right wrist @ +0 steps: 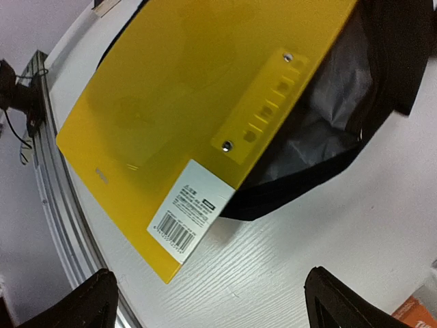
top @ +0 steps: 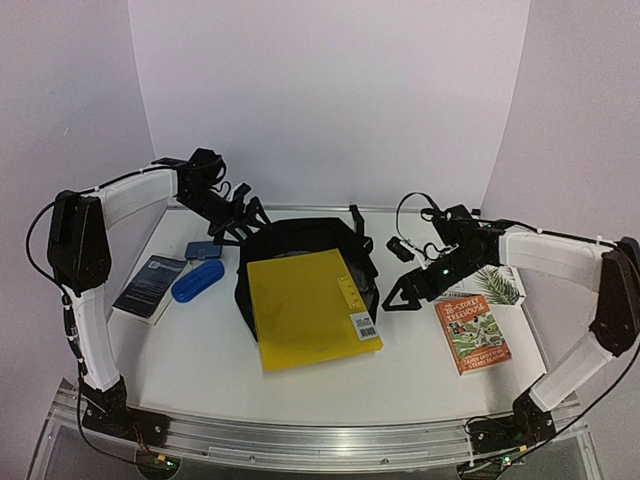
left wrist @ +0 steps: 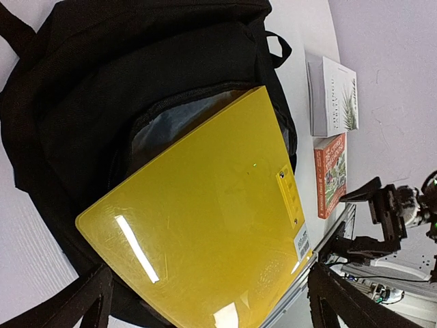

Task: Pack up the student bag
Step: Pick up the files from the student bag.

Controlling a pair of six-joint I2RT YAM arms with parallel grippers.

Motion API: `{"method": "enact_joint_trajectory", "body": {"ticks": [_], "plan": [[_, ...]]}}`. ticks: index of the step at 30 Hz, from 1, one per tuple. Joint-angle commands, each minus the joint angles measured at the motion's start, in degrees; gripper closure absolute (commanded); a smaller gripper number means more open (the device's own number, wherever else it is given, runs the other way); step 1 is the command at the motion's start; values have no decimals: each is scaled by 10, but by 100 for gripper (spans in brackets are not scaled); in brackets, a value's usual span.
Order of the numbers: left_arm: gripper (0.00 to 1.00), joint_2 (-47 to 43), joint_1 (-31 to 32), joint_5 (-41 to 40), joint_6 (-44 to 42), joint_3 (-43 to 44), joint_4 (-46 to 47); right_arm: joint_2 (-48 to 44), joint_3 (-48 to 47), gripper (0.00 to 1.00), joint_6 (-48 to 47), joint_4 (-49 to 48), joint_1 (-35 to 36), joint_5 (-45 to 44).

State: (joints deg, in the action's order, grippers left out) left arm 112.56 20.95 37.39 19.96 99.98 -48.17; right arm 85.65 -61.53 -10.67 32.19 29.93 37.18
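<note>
Atop soft black student bag (top: 300, 236), glossy yellow folder (top: 305, 310); left pincer (top: 240, 224), right pincer (top: 399, 291) released.

White table (top: 200, 360), left side: dark booklet (top: 151, 286), blue pencil case (top: 197, 281) just beside it, small grey-blue case (top: 201, 250) behind. Centre: yellow folder (top: 305, 310) with a barcode label (top: 364, 324) at its near right corner. Right side: orange storybook (top: 473, 334) — white plant-cover book (top: 497, 285) just behind.

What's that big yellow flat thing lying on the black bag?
A flat, glossy yellow plastic folder, rectangular, with a yellow clip strip fastened by two rivets and a white barcode label at one corner. Its far end sits on top of the open black fabric backpack; the rest lies out over the white table.
</note>
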Motion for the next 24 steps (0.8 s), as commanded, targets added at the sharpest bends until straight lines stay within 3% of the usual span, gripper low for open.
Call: {"method": "enact_joint_trajectory", "body": {"ticks": [1, 9, 17, 24], "plan": [[0, -28, -1, -8, -12, 17, -9, 67, 4, 9, 102, 28, -20, 145], [0, -53, -1, -34, 7, 4, -7, 163, 18, 24, 130, -22, -20, 196], [0, -59, -1, -47, 2, 7, -20, 235, 17, 45, 164, -83, -18, 252], [0, -55, -1, -48, -3, 8, -23, 234, 14, 59, 171, -87, -14, 295]]}}
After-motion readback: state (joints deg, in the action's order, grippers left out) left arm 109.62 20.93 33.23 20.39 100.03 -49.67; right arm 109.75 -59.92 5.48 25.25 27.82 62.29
